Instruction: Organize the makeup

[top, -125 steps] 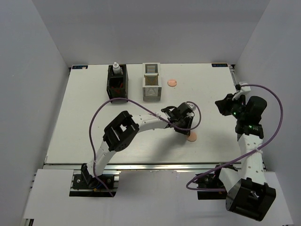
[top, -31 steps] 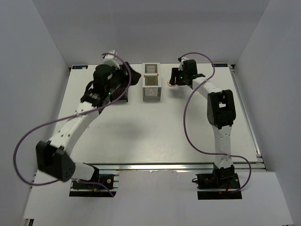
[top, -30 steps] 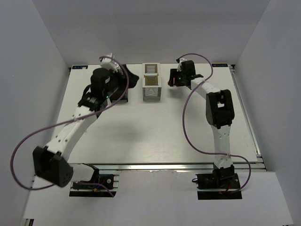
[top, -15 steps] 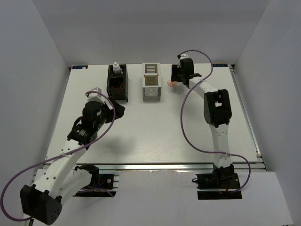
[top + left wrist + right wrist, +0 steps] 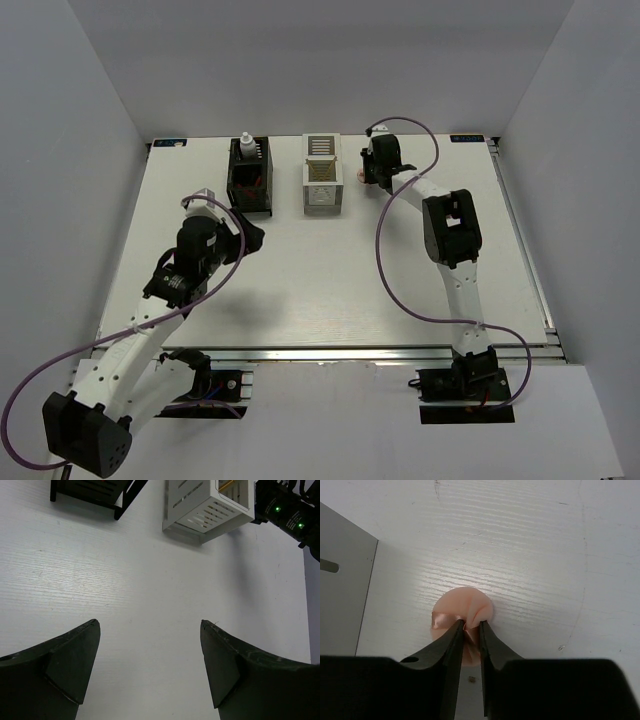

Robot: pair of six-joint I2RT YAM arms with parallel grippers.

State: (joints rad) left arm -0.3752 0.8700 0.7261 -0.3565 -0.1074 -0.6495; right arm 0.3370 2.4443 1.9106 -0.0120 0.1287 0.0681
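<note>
The peach disc (image 5: 468, 604) is pinched by the right gripper (image 5: 471, 626) at centre frame. The left gripper (image 5: 150, 632) is held wide open.

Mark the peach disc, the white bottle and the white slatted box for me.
peach disc (image 5: 465, 601), right wrist view, on the bare part of its face.
white bottle (image 5: 246, 149), top external view, on its body.
white slatted box (image 5: 195, 505), left wrist view, on its slatted side wall.

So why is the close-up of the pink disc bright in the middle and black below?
Right wrist view: a bright patch falls on the table round the disc, while the gripper sits near the lens, dark. Top view: even light, soft shadows.
</note>
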